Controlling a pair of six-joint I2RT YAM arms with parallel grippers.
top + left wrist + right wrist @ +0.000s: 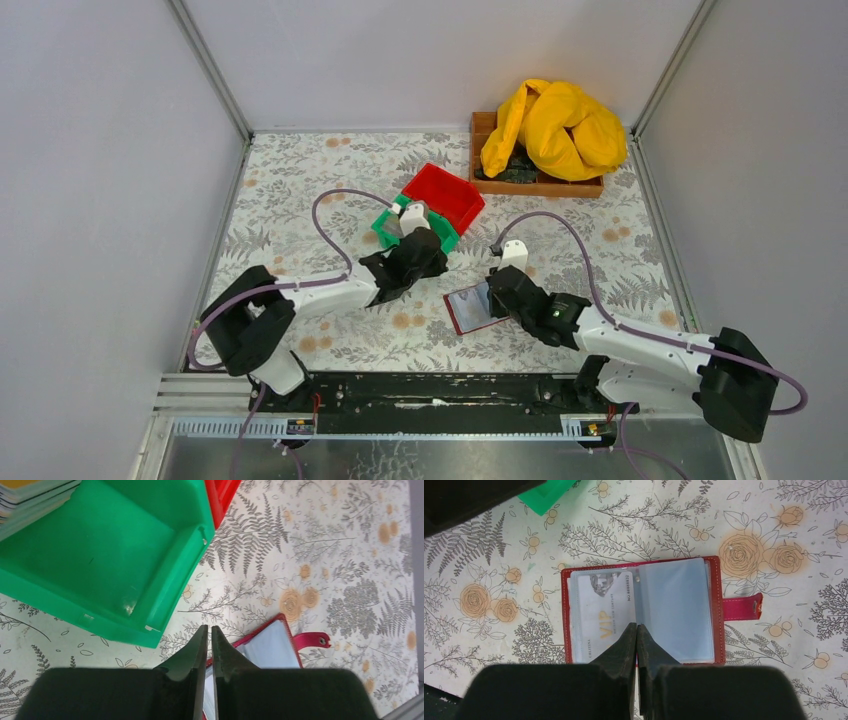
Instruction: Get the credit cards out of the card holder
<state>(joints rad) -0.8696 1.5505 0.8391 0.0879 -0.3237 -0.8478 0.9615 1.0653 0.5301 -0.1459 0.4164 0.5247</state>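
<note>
left hand [210,630] pressed together just beside green bin [165,595], card stack [30,495] in its corner. card holder [674,605] lay open flat on desk [774,680], long axis sideways in the right wrist view, strap tab pointing right, VIP card [606,610] in left sleeve. right hand [637,626] pressed together over its spine; couldn't tell if it pinched anything.

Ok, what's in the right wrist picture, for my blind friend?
An open red card holder lies on a flowery table, a pale VIP card in its left sleeve. The right gripper, shut, is over its middle.
</note>
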